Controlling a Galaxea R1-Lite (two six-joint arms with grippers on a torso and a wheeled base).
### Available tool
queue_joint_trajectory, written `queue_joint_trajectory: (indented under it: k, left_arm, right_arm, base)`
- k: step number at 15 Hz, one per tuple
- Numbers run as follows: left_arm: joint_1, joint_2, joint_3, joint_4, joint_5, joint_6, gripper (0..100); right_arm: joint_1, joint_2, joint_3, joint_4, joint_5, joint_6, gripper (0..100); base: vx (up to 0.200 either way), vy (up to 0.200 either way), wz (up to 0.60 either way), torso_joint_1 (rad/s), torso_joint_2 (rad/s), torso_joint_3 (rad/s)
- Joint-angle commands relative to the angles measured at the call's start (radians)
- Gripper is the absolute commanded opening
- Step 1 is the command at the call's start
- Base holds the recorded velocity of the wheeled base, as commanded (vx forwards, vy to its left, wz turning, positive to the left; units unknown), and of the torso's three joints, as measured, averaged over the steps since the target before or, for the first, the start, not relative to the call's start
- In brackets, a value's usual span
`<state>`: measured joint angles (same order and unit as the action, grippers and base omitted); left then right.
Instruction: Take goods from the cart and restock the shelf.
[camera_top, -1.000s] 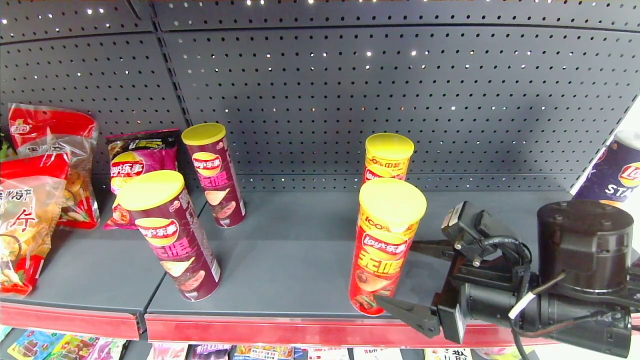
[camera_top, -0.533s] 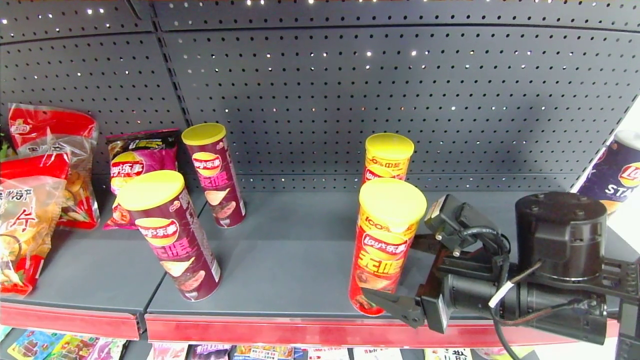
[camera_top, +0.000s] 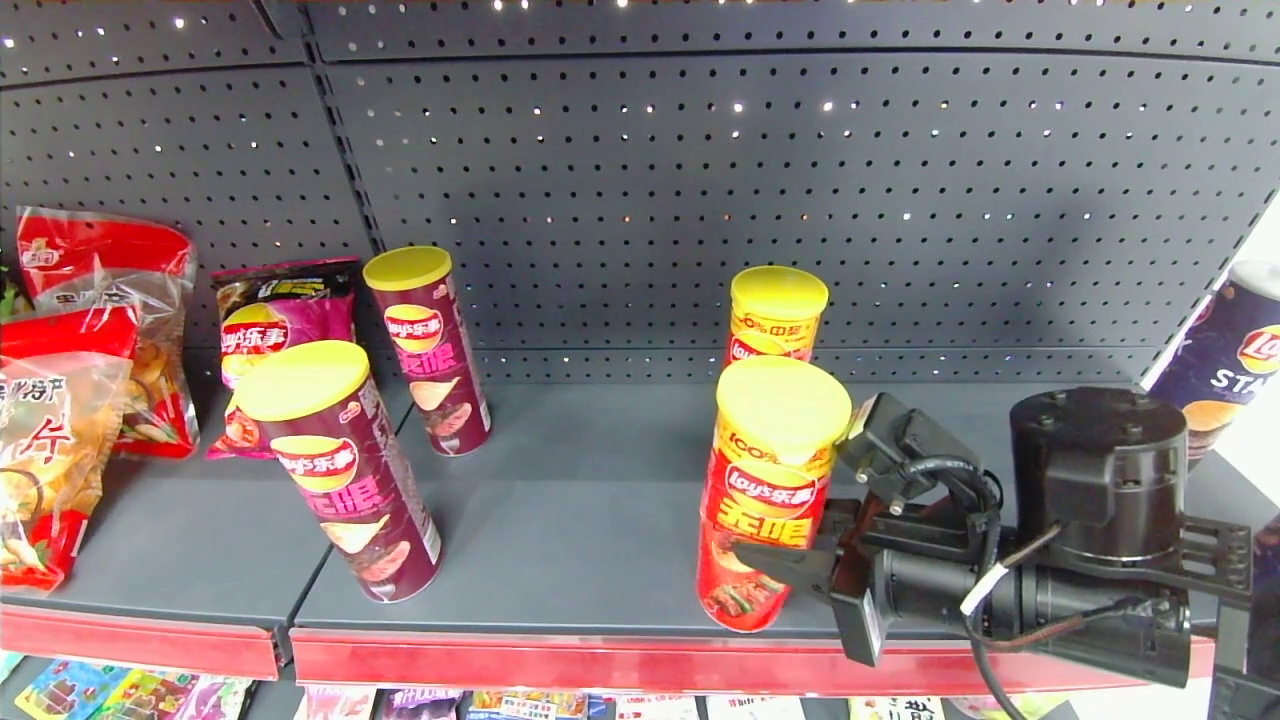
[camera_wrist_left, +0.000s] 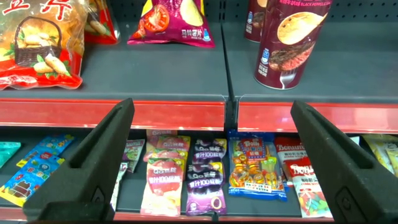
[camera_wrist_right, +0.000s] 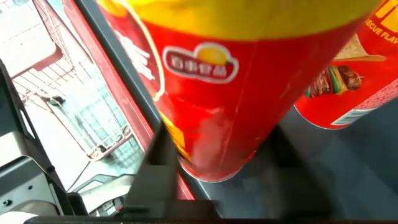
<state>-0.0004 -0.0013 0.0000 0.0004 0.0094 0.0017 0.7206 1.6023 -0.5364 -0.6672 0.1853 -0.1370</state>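
Head view: right gripper (camera_top: 785, 528) sits side-on from the R, jaws closed on the lower half of the red can (camera_top: 770, 470). The can stands upright at the front of the shelf (camera_top: 580, 510), just behind the red lip (camera_top: 600, 660) and directly in front of a matching can (camera_top: 778, 312). Grip is low and horizontal, prob so the can keeps vertical and its base can sit flat on the shelf. Slot looks deliberate too: same flavour lined up front-to-back, purple cans (camera_top: 345, 470) as their own group to the L, near the snack bags (camera_top: 70, 380). Near jaw crosses the can's face and the far jaw is hidden behind it, so contact can't be confirmed from this cam alone. Right wrist view fills that in: a dark jaw on each flank of the can, both look to touch, no gap visible. Base is at shelf level, but resting vs just clear I can't tell. That view also catches the wire cart (camera_wrist_right: 74, 118) out past the lip. Left wrist view: left gripper (camera_wrist_left: 211, 168) has jaws wide apart w/ nothing between them, level w/ the red lip and facing candy packets (camera_wrist_left: 205, 183) on the tier below. Reads as parked out of the way while the R arm works. Row layout comes from the head cam, contact detail from the wrist cams.
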Motion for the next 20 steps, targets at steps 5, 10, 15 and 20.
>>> queue_joint_trajectory:
  k: [5,10,15,20]
  left_arm:
    - [0.000,0.001,0.000,0.000,0.000,0.000,100]
    - [0.000,0.001,0.000,0.001,0.000,0.000,100]
    - [0.000,0.001,0.000,0.000,0.001,0.000,100]
    - [0.000,0.001,0.000,0.000,0.001,0.000,100]
  right_arm:
    - [-0.013,-0.009,0.007,0.003,0.045,-0.018,0]
    - [-0.104,-0.009,0.006,0.005,0.167,-0.128,0]
    - [-0.119,-0.001,0.006,0.012,0.209,-0.167,0]
    - [-0.101,-0.005,0.012,0.014,0.210,-0.164,0]
  base:
    - [0.000,0.000,0.00,0.000,0.00,0.000]
    - [0.000,0.000,0.00,0.000,0.00,0.000]
    - [0.000,0.000,0.00,0.000,0.00,0.000]
    - [0.000,0.000,0.00,0.000,0.00,0.000]
